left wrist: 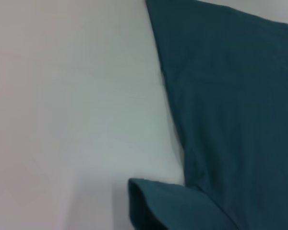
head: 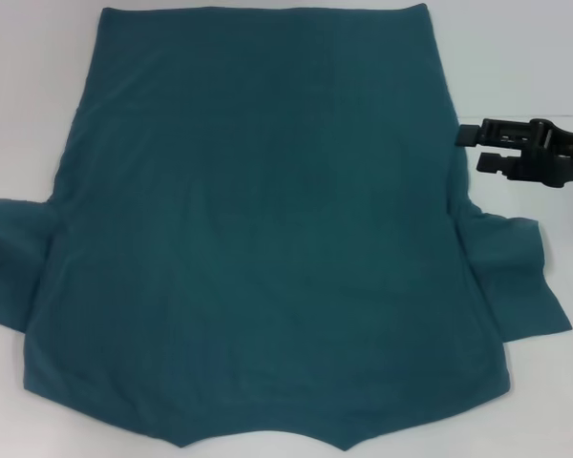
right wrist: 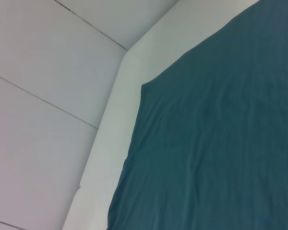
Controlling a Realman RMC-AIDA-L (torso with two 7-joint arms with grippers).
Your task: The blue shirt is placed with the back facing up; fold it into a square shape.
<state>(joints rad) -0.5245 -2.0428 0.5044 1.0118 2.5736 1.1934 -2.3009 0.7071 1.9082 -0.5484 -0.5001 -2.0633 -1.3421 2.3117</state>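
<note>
While the blue shirt (head: 258,239) lies flat, the right gripper (head: 473,148) hovers beside it — fingers apart.

Bright, even light falls from overhead, with faint shadows under the dark teal-blue cotton shirt (head: 258,239); both wrist views look soft and slightly blurred.

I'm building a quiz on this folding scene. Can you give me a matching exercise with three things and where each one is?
Things:
1. blue shirt
2. right tool
3. shirt's right sleeve

Places:
A. beside the shirt's right edge, over the white table
B. spread flat across the table's middle
C. sticking out sideways, nearer the robot than the tool

Pairs: 1-B, 2-A, 3-C
</note>
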